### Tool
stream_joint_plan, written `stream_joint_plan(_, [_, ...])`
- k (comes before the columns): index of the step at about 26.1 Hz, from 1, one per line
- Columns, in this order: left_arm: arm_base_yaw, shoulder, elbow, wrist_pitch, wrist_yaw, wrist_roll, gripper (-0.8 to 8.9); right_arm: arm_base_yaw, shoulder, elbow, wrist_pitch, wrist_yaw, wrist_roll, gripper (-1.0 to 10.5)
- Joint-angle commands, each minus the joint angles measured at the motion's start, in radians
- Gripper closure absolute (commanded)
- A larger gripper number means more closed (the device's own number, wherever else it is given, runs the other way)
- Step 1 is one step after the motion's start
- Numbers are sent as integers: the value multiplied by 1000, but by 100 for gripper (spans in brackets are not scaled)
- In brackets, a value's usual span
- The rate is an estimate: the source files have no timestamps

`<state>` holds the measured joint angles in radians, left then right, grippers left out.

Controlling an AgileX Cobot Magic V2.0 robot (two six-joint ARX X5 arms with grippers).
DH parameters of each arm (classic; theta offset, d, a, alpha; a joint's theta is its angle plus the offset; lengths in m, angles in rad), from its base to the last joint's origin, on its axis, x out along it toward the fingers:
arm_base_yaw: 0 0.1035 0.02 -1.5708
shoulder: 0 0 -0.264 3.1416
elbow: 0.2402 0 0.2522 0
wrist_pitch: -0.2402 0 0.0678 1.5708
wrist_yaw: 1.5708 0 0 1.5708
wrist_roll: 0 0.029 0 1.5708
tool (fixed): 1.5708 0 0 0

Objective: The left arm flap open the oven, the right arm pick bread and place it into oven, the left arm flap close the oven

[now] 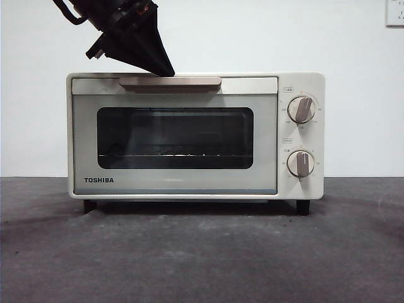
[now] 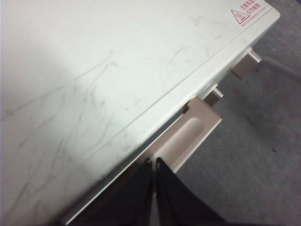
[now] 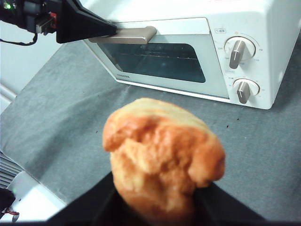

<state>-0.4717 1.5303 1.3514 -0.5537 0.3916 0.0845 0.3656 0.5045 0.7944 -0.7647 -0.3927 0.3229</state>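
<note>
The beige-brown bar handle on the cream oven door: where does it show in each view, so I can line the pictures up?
Front view: beige-brown bar handle along the door's top edge, the black left gripper tip at it.
Left wrist view: handle just beyond the gripper tips, by the cream-white oven's top.
Right wrist view: handle behind the golden-orange bread, left gripper tip on it.
Shared landmark: the two round knobs.

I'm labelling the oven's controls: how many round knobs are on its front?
2. Both sit on the oven's front panel beside the door window: the upper knob and the lower knob directly beneath it. None appears hidden.
</note>
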Motion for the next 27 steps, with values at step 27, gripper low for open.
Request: stream_joint_plan(27, [-148, -191, -398, 100, -217, -55, 798, 5, 1, 19, 17, 0, 10, 812])
